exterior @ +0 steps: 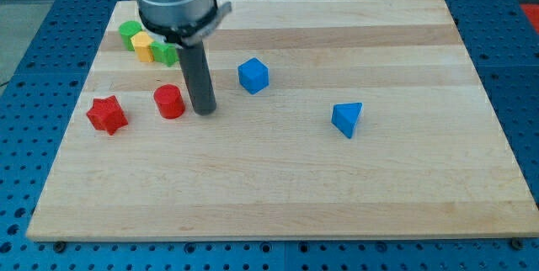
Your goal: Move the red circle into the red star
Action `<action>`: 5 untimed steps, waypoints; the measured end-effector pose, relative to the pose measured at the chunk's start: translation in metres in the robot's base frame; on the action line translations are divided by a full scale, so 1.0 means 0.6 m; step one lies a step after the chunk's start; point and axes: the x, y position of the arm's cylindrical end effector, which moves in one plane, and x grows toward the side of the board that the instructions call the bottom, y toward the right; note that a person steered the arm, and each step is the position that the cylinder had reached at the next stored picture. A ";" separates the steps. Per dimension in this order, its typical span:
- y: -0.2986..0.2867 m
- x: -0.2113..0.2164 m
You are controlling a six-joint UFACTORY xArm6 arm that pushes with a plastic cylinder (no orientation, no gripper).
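Note:
The red circle (169, 101) stands on the wooden board at the view's left, about a block's width to the right of the red star (107, 114); the two do not touch. My tip (204, 110) is on the board just to the right of the red circle, close beside it. The dark rod rises from the tip to the arm's grey body at the view's top.
A blue cube (253, 75) lies right of the rod and a blue triangular block (347, 119) further right. A cluster of green (129, 29) and yellow (144, 47) blocks sits at the board's top left, partly hidden by the arm. The board (278, 195) lies on a blue perforated table.

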 end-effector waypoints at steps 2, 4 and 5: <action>0.000 -0.011; -0.051 0.015; -0.123 0.015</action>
